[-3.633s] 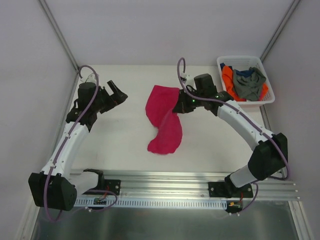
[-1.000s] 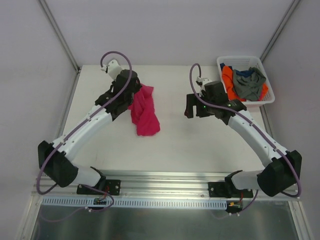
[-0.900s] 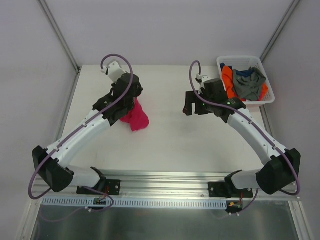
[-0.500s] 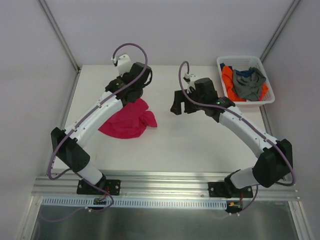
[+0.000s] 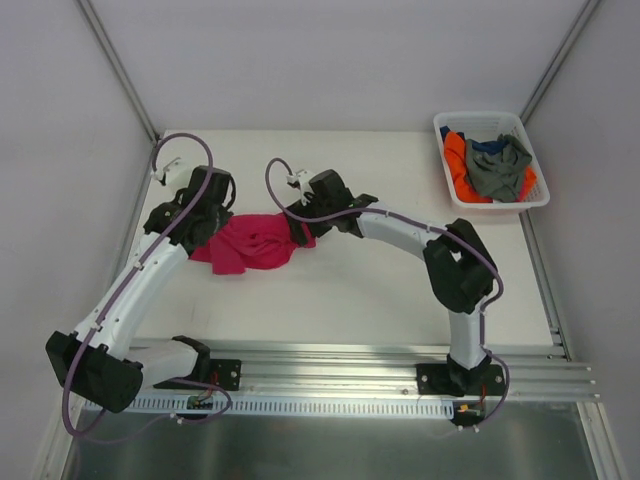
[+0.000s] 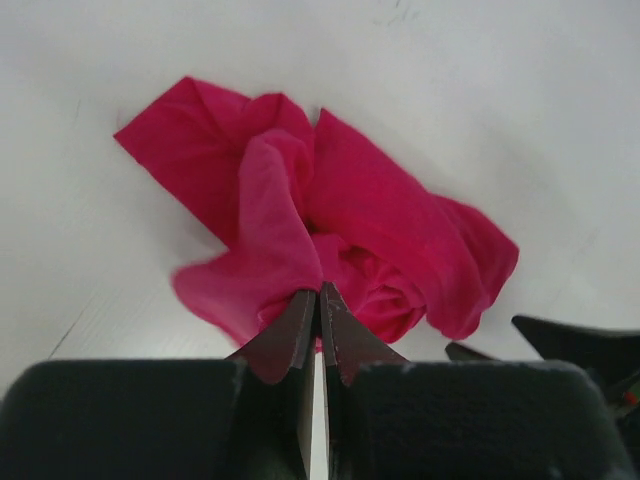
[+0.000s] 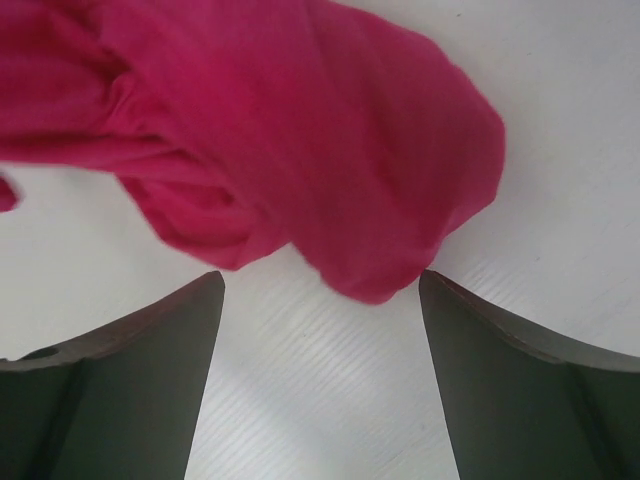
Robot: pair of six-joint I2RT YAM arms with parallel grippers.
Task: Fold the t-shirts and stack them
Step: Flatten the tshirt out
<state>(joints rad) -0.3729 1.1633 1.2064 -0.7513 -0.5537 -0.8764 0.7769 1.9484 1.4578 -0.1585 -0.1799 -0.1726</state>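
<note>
Left of centre in the overhead view, the left gripper (image 6: 318,305) is pressed fully closed, pinching a fold of the crumpled magenta-pink cloth t-shirt (image 5: 255,243), which lies bunched on the white counter (image 5: 400,290); just right of it, the right gripper (image 7: 320,285) is spread wide and holds nothing, one finger on either side of the shirt's rounded right-hand edge. At the upper right, well apart, the white plastic basket (image 5: 480,114) holds the grey t-shirt (image 5: 500,165), the orange t-shirt (image 5: 455,155) and the dark blue t-shirt (image 5: 485,146) in a heap.
</note>
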